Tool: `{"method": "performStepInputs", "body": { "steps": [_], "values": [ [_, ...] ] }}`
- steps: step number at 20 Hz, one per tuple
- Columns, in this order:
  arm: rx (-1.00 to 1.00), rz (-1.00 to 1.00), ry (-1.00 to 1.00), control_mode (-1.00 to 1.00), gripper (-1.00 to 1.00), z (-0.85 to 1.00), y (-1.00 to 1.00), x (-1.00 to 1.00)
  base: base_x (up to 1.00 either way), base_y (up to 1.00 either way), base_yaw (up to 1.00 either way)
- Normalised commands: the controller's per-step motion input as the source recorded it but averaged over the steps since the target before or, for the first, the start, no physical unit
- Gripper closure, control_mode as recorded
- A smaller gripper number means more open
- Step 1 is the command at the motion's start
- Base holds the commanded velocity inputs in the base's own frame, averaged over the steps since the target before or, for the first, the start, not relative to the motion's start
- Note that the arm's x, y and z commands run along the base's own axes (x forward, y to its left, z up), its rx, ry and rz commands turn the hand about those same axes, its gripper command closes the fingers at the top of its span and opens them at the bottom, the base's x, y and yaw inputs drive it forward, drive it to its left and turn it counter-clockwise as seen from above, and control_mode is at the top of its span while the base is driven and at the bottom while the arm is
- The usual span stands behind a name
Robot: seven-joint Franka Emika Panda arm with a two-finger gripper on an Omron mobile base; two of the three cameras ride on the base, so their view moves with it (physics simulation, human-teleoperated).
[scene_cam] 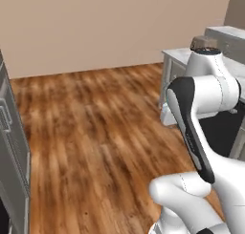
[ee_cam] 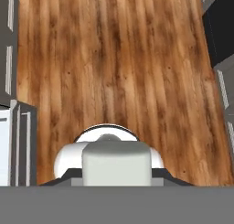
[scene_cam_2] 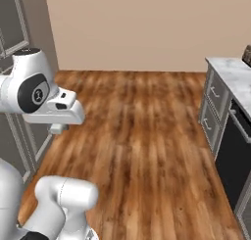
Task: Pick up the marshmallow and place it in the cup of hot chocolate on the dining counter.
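In the hand view the marshmallow (ee_cam: 116, 163), a pale soft block, sits between the two dark fingertips (ee_cam: 68, 174) of my gripper (ee_cam: 117, 172), which is shut on it. The hand points straight down over the wooden floor (ee_cam: 119, 63), high above it. In the right base view the hand hangs at the left, with the gripper (scene_cam_2: 58, 130) just below it. The cup of hot chocolate and the dining counter are out of view.
A marble worktop (scene_cam_2: 230, 75) over grey drawers and a dark oven front (scene_cam_2: 235, 151) runs along the right, also seen as the worktop (scene_cam: 178, 53). Tall grey cabinets (scene_cam: 12, 147) stand at the left. Open wooden floor (scene_cam: 95, 128) lies between, up to a beige wall.
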Motion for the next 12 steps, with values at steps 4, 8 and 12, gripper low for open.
{"method": "performStepInputs", "body": {
  "steps": [4,8,12],
  "values": [
    [0.0,0.0,0.0,1.0,1.0,0.0,0.0,0.0,1.0,-0.59,0.27],
    [0.0,0.0,0.0,1.0,1.0,0.0,0.0,0.0,1.0,-0.83,0.1],
    [0.0,0.0,0.0,1.0,1.0,0.0,0.0,0.0,1.0,-0.84,0.03]
  ]
}}
